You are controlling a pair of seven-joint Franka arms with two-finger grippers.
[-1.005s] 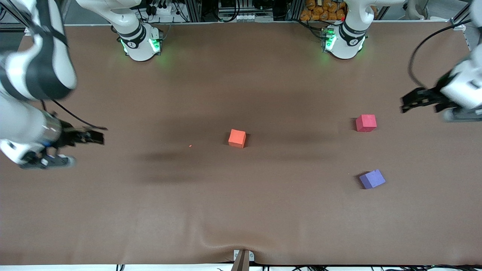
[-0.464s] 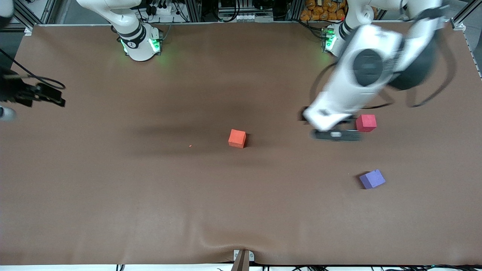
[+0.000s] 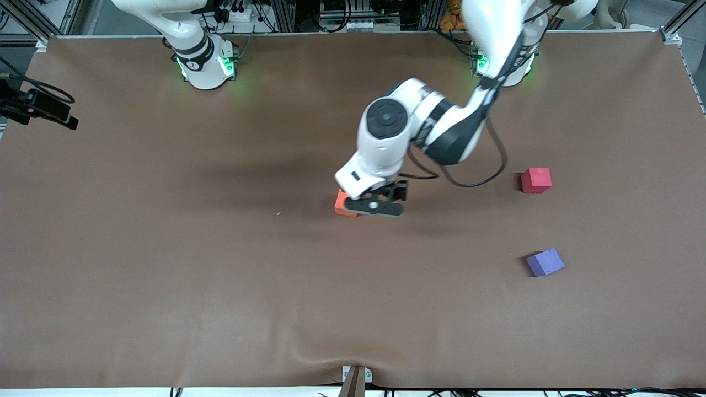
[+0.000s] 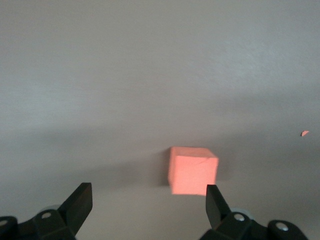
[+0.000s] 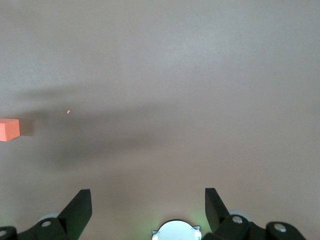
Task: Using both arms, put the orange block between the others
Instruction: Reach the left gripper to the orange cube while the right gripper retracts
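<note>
Orange block [image 3: 343, 205], a cube without long axis, sits flat under wide-open left gripper [image 4: 149, 201]; right gripper [image 5: 148, 205] wide open, waiting.

My brown tabletop [image 3: 165, 286] under even light, metal framing [image 3: 287, 14] and cables [image 3: 353, 25] along its top edge.

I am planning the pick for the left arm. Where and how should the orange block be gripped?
Probably from above, closing on two parallel side faces of the orange block. It is a small cube lying flat on the table with nothing touching it; the open left gripper hangs over it.
</note>
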